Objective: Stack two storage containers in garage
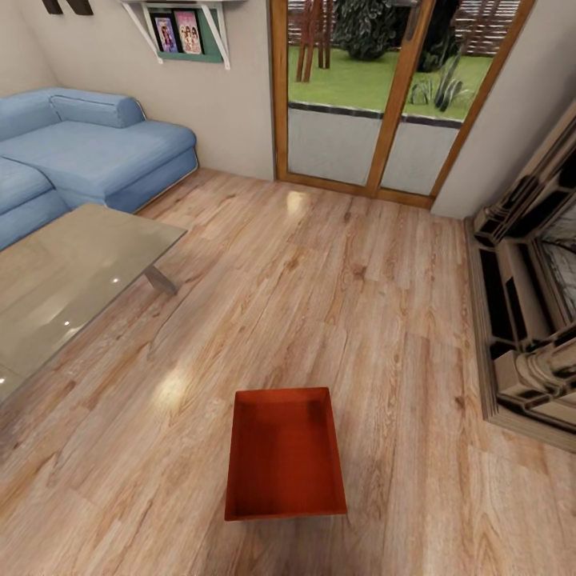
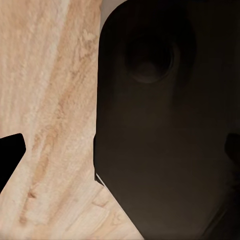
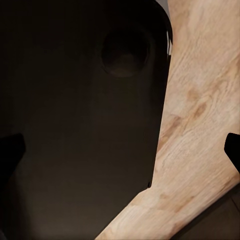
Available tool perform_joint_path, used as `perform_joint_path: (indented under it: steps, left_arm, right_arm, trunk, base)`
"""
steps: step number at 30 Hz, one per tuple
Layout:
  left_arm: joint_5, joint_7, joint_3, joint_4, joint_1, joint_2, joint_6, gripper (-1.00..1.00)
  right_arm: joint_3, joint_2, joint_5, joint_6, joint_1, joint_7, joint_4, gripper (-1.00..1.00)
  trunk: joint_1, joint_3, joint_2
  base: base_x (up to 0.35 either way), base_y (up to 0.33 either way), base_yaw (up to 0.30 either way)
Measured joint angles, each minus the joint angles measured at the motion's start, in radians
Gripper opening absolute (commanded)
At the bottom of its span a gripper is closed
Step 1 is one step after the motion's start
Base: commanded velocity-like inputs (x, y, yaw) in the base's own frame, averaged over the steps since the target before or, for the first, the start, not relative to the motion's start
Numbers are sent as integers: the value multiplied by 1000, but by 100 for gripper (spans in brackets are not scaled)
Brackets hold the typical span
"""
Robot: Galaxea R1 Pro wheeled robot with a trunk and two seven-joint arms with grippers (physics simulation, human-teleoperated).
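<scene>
We stood in the living room, looking down over a light wood-plank floor (image 1: 336, 264). One orange-red storage container (image 1: 285, 458) lay on that floor low in the head view, near us and a little to the middle, open side up, with its long sides running away from us. Its inside was bare, and its near end cast a thin shadow on the planks. We saw one container only.

To our left was a glass-topped coffee table (image 1: 72, 272) on a slanted leg, well apart from the container, and behind it a blue sofa (image 1: 96, 148) against the wall. Above the sofa a white shelf (image 1: 188, 28) held framed pictures. Ahead, a wood-framed glass door (image 1: 384, 96) gave onto grass and plants. At our right a dark carved wooden piece (image 1: 532, 320) ran along the wall.

In the left wrist view a large dark rounded body (image 2: 165, 130) stood close before the camera, with planks beside it and a black fingertip (image 2: 10, 155) at the picture's edge. The right wrist view had a like dark mass (image 3: 80, 120) and a black tip (image 3: 233, 150). We could not tell how far either tool was open, nor whether it had hold of anything.
</scene>
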Motion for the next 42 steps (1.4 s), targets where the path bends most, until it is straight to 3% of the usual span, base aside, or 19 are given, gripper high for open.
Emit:
perform_joint_path:
  steps: [37, 42]
  left_arm:
    - [2, 0, 0, 1, 0, 0, 0, 100]
    - [-12, -1, -4, -2, 0, 0, 0, 100]
  right_arm:
    - [1, 1, -2, 2, 0, 9, 0, 100]
    - [6, 1, 11, -3, 0, -1, -2, 100]
  trunk:
    - [0, 0, 0]
    - [0, 0, 0]
  base:
    - [0, 0, 0]
    - [0, 0, 0]
